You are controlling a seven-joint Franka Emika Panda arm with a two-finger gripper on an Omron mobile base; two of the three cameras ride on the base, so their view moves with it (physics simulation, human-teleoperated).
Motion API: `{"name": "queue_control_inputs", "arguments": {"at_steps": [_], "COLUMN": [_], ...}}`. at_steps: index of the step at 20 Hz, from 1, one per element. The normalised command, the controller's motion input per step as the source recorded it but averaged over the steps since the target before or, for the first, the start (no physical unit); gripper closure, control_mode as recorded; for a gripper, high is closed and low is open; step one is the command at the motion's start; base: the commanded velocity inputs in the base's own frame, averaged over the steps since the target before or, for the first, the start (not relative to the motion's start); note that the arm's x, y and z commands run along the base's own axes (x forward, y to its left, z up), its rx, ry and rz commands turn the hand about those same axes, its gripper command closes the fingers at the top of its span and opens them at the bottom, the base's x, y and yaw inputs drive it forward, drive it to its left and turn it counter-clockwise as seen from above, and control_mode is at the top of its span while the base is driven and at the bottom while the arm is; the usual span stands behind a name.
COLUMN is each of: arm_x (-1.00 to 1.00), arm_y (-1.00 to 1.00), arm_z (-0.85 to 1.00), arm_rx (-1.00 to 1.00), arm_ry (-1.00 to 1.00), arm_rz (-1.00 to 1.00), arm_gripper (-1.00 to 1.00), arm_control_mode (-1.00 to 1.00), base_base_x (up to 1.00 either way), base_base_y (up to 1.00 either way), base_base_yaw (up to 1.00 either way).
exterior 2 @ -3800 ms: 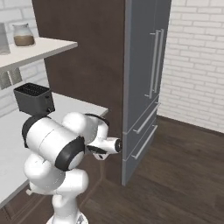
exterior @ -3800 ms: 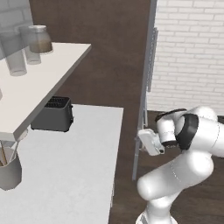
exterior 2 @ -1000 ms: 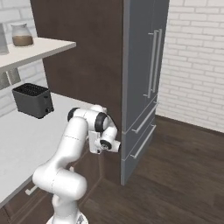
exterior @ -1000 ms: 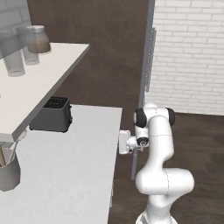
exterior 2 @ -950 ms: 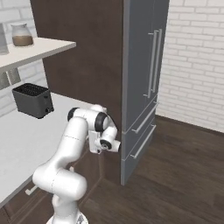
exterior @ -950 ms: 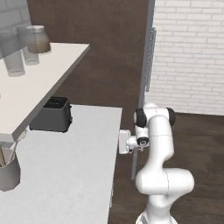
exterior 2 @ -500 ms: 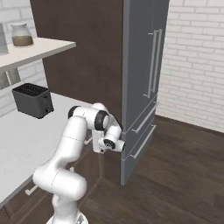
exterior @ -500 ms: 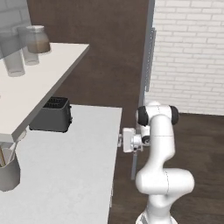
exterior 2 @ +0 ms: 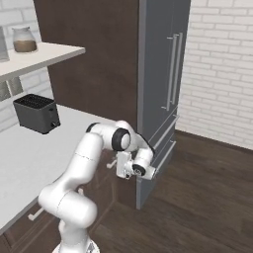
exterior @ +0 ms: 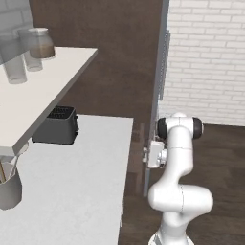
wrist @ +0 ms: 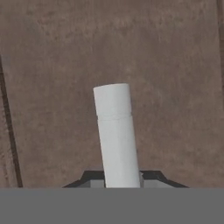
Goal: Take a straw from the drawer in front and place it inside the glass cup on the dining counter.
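Progress sits at the very first step: getting the drawer open. In the hand view, the gripper has its two dark tips pressed in on either side of a white bar-shaped drawer handle, so it is clamped on that handle, with nothing else in its grasp. The brown wooden drawer front lies flat just behind the bar.

From the left base view, the gripper reaches left into the brown cabinet face below the right end of the white worktop, where the black toaster stands farther back. The right base view shows the arm bent low with the gripper against that same cabinet, just left of the grey refrigerator.

The drawer front stands out from the cabinet, so I judge it partly open. The straw would then lie inside it, out of sight behind the front. Nearly everything is left to do:
- Pull the drawer out further.
- Let go of the handle.
- Pick out the straw.
- Carry it over to the dining counter.
- Drop it into the glass cup.

A raised white top at far left carries a jar and tall glasses; I cannot pick out the small tumbler there.
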Motion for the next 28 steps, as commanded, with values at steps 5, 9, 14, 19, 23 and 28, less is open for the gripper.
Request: {"name": "queue_control_inputs", "arguments": {"at_steps": [5,9,14,19,23,28], "arm_x": [-0.56,-0.43,-0.21,0.00,-0.05,-0.42], "arm_y": [-0.68,-0.68,-0.55,-0.06,0.00,-0.21], "arm_z": [0.00,0.02,0.03,-0.10,-0.09,0.16], "arm_rx": [0.15,0.14,0.11,0.02,0.00,0.00], "arm_ry": [0.00,0.00,0.00,0.14,0.05,0.00], "arm_rz": [0.00,0.00,0.00,0.00,0.00,-0.06], "arm_gripper": [1.00,1.00,1.00,-1.00,-1.00,-1.00], "arm_control_mode": [-1.00,-1.00,-1.00,-1.00,-1.00,-1.00], "base_base_x": [0.00,0.00,0.00,0.00,0.00,0.00], "base_base_y": [0.00,0.00,0.00,0.00,0.00,0.00], "base_base_yaw": [0.00,0.00,0.00,0.00,0.00,0.00]}}
